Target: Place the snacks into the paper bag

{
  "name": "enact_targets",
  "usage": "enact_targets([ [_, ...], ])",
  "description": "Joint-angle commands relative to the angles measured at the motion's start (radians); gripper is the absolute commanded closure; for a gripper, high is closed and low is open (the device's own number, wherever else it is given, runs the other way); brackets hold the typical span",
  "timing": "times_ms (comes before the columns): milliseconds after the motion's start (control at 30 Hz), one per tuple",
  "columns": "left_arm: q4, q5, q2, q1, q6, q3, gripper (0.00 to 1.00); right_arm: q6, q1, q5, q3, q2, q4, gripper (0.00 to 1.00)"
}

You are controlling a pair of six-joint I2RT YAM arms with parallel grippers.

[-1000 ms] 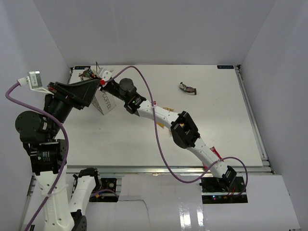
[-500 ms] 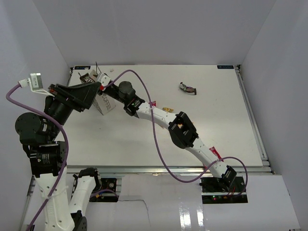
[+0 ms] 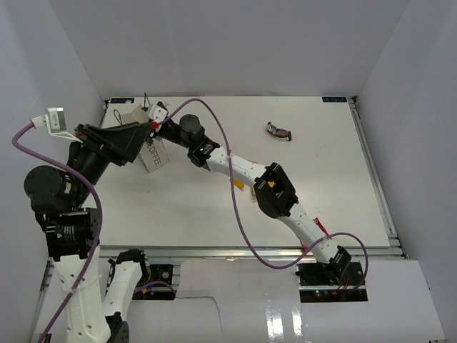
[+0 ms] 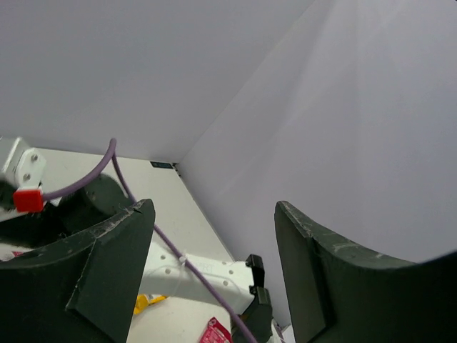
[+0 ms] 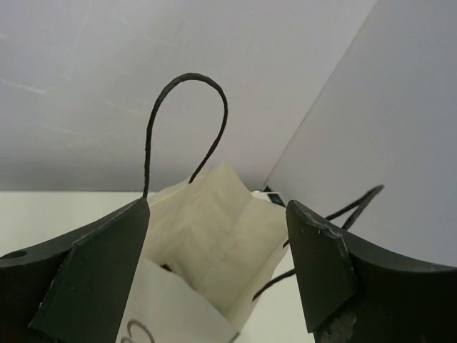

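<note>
The white paper bag (image 3: pixel 151 153) with "COFFEE" printed on it stands at the table's far left. Its mouth (image 5: pixel 214 236) gapes right below my right gripper (image 5: pixel 218 204), which is open and holds nothing. Thin dark handles (image 5: pixel 187 114) rise on both sides. In the top view the right gripper (image 3: pixel 158 116) hangs over the bag's top. My left gripper (image 3: pixel 141 133) is beside the bag, open and empty (image 4: pixel 214 204). One dark snack (image 3: pixel 280 131) lies far right of the bag. A yellow snack (image 4: pixel 146 304) and a pink-red snack (image 4: pixel 214 332) lie by the right forearm.
The right arm (image 3: pixel 275 191) stretches diagonally across the table with its purple cable (image 3: pixel 235 214) looping over it. White walls close in on three sides. The bag sits close to the back left corner (image 3: pixel 108 103).
My right gripper has opened wide above the bag's mouth. The bag has shifted and tilted a little. The left gripper has stayed open in much the same place.
</note>
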Motion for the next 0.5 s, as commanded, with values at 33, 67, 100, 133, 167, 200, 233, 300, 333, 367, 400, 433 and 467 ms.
enact_targets([
  [33,0.011,0.065,0.033,-0.001,-0.022,-0.079,0.22,0.13,-0.095,-0.313,-0.107,-0.268,-0.109,0.14],
  [67,0.013,0.075,0.037,0.0,-0.025,-0.093,0.22,0.149,-0.134,-0.376,-0.145,-0.306,-0.18,0.11],
  [100,0.014,0.09,0.042,0.0,-0.031,-0.108,0.23,0.166,-0.156,-0.512,-0.182,-0.38,-0.227,0.05],
  [133,0.014,0.096,0.048,-0.001,-0.037,-0.122,0.24,0.172,-0.182,-0.591,-0.224,-0.42,-0.27,0.03],
  [167,0.016,0.098,0.065,-0.001,-0.045,-0.148,0.25,0.178,-0.235,-0.659,-0.324,-0.457,-0.31,0.02],
  [200,0.017,0.108,0.077,-0.003,-0.065,-0.16,0.25,0.16,-0.26,-0.763,-0.371,-0.525,-0.426,0.02],
  [233,0.016,0.11,0.089,-0.004,-0.073,-0.173,0.28,0.125,-0.291,-0.809,-0.409,-0.555,-0.511,0.02],
  [300,0.016,0.092,0.135,-0.042,-0.08,-0.208,0.28,0.027,-0.374,-0.84,-0.498,-0.627,-0.816,0.02],
  [333,0.017,0.029,0.151,-0.078,-0.077,-0.217,0.28,-0.057,-0.407,-0.831,-0.53,-0.652,-0.894,0.02],
  [367,0.017,-0.018,0.171,-0.136,-0.071,-0.225,0.28,-0.087,-0.475,-0.822,-0.629,-0.678,-0.95,0.02],
  [400,0.016,-0.069,0.225,-0.255,-0.061,-0.222,0.28,-0.108,-0.509,-0.795,-0.688,-0.746,-0.985,0.02],
  [433,0.014,-0.18,0.262,-0.324,-0.042,-0.217,0.28,-0.147,-0.545,-0.773,-0.748,-0.782,-1.03,0.02],
  [467,0.01,-0.239,0.302,-0.387,-0.038,-0.21,0.25,-0.171,-0.607,-0.753,-0.802,-0.813,-1.056,0.02],
])
